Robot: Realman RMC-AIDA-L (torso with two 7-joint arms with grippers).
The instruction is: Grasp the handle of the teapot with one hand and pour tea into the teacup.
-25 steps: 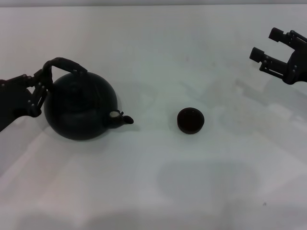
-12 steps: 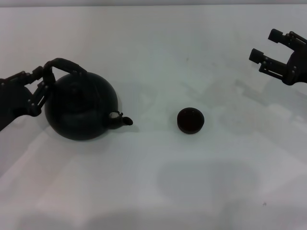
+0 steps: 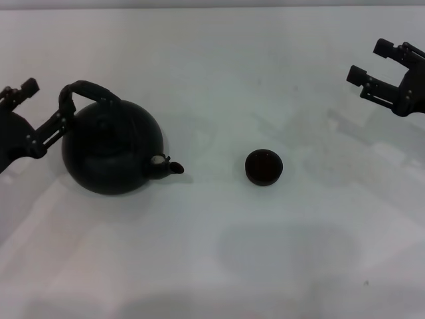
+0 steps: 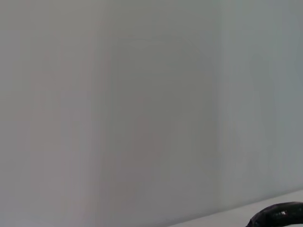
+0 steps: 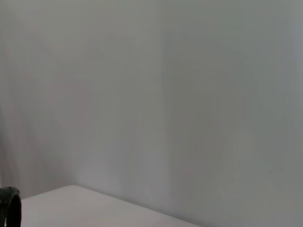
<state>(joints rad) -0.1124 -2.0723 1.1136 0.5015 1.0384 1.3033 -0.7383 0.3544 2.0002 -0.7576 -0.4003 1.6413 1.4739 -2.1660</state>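
The round black teapot (image 3: 113, 147) stands on the white table at the left, its spout (image 3: 170, 167) pointing right toward the teacup (image 3: 264, 166). The arched handle (image 3: 89, 90) rises over the pot's top left. My left gripper (image 3: 46, 102) is open just left of the handle; its nearer finger (image 3: 52, 126) lies against the handle's left end and the other finger is held apart from it. In the left wrist view a dark curved piece (image 4: 279, 215) shows at the frame's edge. My right gripper (image 3: 375, 63) hangs open at the far right, well away from the cup.
The white table (image 3: 219, 252) is bare between the pot and the cup, and in front of both. A dark rounded edge (image 5: 9, 213) shows in a corner of the right wrist view; I cannot tell what it is.
My left gripper was shut on the handle's left end; its fingers have now spread open. The teapot, the cup and the right arm stay in place.
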